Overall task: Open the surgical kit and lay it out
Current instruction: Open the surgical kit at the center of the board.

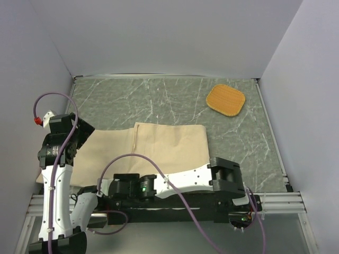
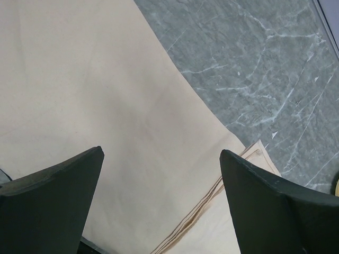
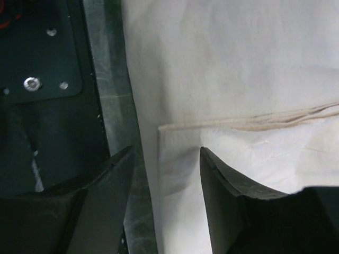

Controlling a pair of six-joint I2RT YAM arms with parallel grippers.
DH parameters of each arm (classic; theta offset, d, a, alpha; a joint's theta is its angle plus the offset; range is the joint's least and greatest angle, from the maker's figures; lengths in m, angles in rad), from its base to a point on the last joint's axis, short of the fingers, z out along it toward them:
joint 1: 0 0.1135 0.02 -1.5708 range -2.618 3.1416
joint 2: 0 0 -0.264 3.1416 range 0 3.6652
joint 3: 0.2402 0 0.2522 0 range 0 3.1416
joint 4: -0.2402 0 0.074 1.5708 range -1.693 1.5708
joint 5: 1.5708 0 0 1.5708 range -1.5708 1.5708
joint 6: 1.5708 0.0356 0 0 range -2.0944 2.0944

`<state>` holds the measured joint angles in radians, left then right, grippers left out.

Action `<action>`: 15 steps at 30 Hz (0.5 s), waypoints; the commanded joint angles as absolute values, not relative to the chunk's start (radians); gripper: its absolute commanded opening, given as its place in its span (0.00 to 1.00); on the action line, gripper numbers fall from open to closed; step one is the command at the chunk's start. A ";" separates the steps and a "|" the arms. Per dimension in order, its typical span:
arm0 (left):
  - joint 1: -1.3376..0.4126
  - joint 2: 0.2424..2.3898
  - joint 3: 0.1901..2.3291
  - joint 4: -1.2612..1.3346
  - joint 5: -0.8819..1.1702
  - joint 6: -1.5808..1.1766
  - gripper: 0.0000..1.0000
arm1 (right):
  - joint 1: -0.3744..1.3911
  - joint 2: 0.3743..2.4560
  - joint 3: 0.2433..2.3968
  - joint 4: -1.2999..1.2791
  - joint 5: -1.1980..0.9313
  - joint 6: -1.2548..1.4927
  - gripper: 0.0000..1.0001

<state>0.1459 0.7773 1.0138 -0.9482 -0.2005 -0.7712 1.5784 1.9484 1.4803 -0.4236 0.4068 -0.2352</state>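
Two grippers, both mine, attend the cloth point(image 1: 159, 145) that lies partly unfolded on the near half of the table point(image 1: 159, 98). At left, my left gripper point(image 2: 161, 153) hangs well above the cloth's left part with its jaws spread wide and nothing between them. I judge it is placed there to catch a flap, or to pin the bundle while another side is lifted. The cloth lies flat, a stitched hem point(image 2: 212, 196) running along one fold. Nothing of what it wraps shows, so I count the kit as only partly opened. My right arm point(image 1: 185, 180) reaches across the near edge so that my right gripper point(image 3: 167, 153) stands at the cloth's near border. One finger is over the dark table edge and the other over the fabric, jaws partly apart with the folded edge between them. Whether they touch the cloth I cannot tell, but the stance suits a pinch on the top layer. Far right, an orange pad point(image 1: 225, 100) lies well apart from the work.
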 commanded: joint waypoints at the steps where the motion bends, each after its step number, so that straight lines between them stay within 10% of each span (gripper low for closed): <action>1: 0.140 0.781 1.009 -0.927 -0.213 -0.750 0.99 | 1.597 2.014 1.545 -0.414 0.528 -0.301 0.56; 9: 0.138 0.793 1.009 -0.908 -0.209 -0.736 0.99 | 1.601 2.007 1.546 -0.420 0.534 -0.304 0.40; 15: 0.137 0.795 1.008 -0.899 -0.209 -0.727 0.99 | 1.598 1.945 1.548 -0.426 0.502 -0.298 0.10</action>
